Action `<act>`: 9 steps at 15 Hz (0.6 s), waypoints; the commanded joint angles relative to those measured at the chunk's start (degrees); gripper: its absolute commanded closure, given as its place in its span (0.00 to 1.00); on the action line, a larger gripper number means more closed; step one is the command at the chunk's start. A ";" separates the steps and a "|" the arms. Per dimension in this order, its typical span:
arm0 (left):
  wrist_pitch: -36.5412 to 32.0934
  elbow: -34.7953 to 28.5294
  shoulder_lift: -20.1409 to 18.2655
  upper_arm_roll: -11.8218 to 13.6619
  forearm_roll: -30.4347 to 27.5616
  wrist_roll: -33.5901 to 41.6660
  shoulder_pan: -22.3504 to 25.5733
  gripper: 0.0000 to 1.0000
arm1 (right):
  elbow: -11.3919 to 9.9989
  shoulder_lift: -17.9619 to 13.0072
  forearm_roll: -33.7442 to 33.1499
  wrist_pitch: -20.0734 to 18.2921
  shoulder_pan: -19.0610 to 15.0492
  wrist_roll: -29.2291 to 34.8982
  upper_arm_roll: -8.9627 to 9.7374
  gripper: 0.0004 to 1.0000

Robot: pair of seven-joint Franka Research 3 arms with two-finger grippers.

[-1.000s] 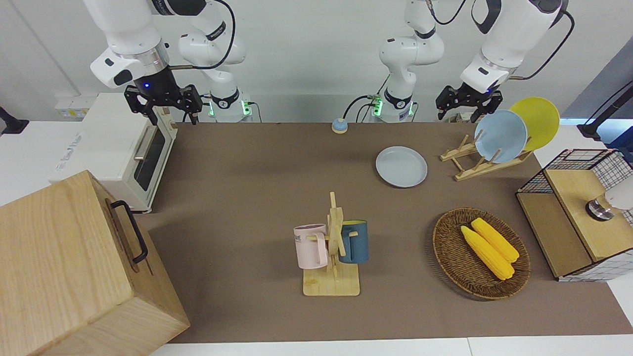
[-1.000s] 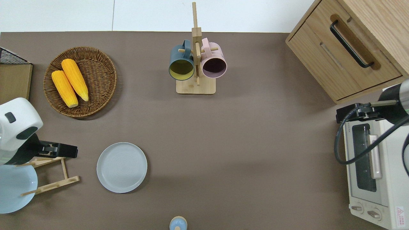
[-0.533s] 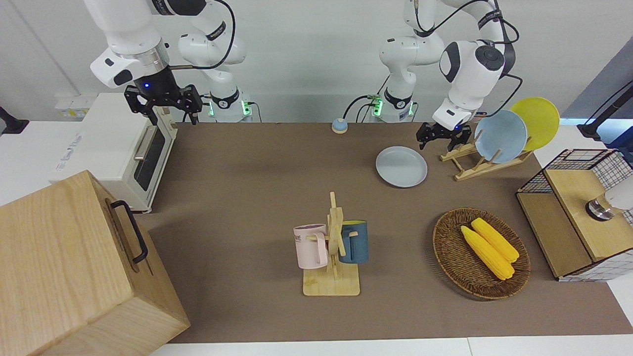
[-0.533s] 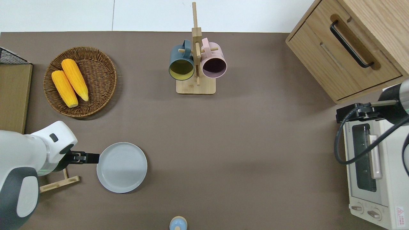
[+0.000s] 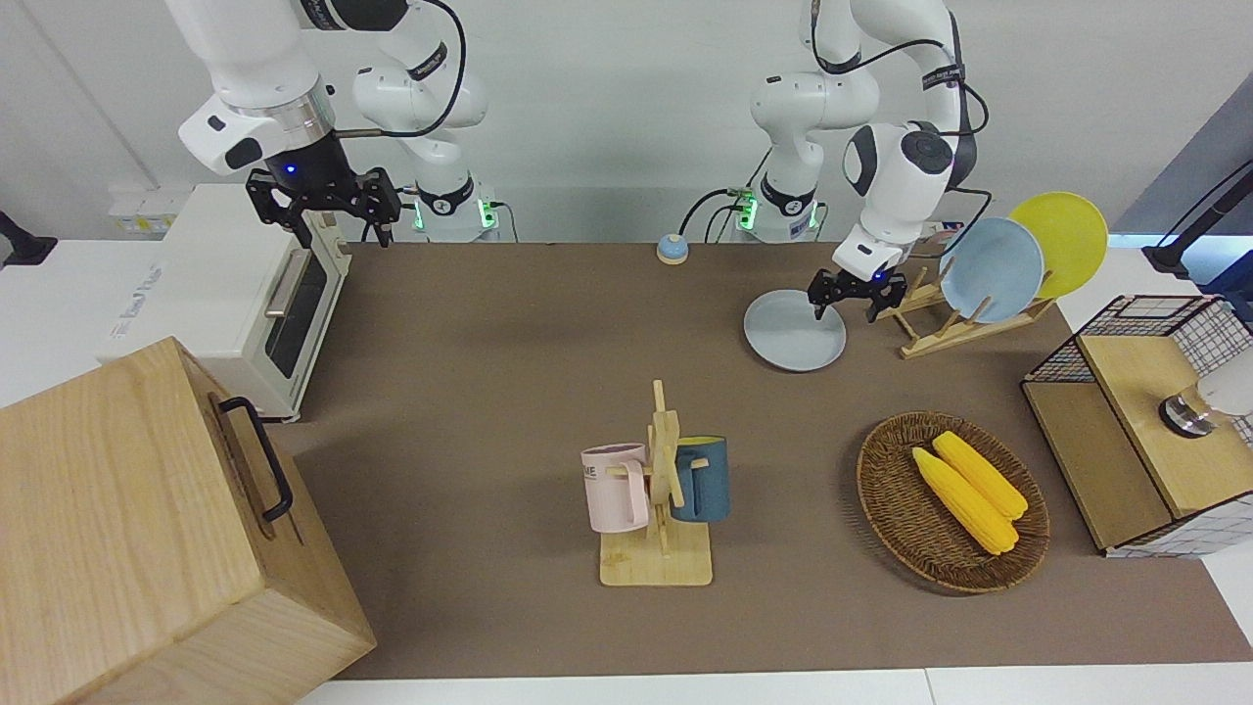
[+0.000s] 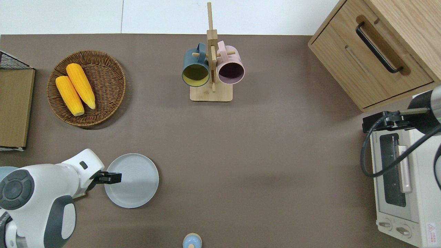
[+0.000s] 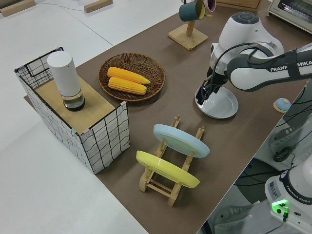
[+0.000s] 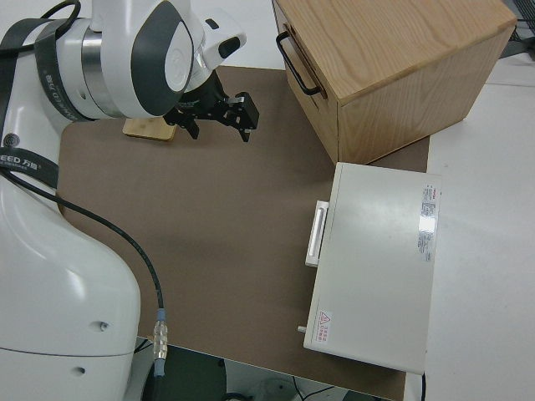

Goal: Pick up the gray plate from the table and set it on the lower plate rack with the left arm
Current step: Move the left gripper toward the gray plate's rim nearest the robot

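The gray plate (image 5: pixel 788 338) lies flat on the brown table (image 5: pixel 509 343), beside the lower plate rack (image 5: pixel 940 328). The plate also shows in the overhead view (image 6: pixel 137 182) and the left side view (image 7: pixel 222 105). The light-wood rack (image 7: pixel 168 183) holds a light-blue plate (image 5: pixel 991 269) and a yellow plate (image 5: pixel 1062 240). My left gripper (image 5: pixel 844 304) is open and low at the plate's rim on the rack's side, one finger over the plate (image 6: pixel 115 177), and it holds nothing. My right gripper (image 5: pixel 323 211) is open and parked.
A wicker basket (image 5: pixel 886 490) with two corn cobs and a wire crate (image 5: pixel 1136 323) stand toward the left arm's end. A mug stand (image 5: pixel 661 490) with two mugs is mid-table. A toaster oven (image 5: pixel 245 294) and a wooden drawer box (image 5: pixel 147 529) stand toward the right arm's end.
My left arm swung down from over the rack and across to the gray plate's rim. The plate has not moved. The right arm stayed still.
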 commanded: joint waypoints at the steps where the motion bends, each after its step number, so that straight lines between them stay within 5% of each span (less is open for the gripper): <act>1: 4.07 -1.44 1.99 0.58 0.49 -0.97 -1.42 0.00 | 0.37 0.02 0.15 -0.05 0.42 0.22 -0.34 0.02; 9: 13.13 -3.11 7.62 0.67 0.40 -0.97 -2.13 0.00 | 0.37 0.02 0.15 -0.05 0.42 0.22 -0.34 0.02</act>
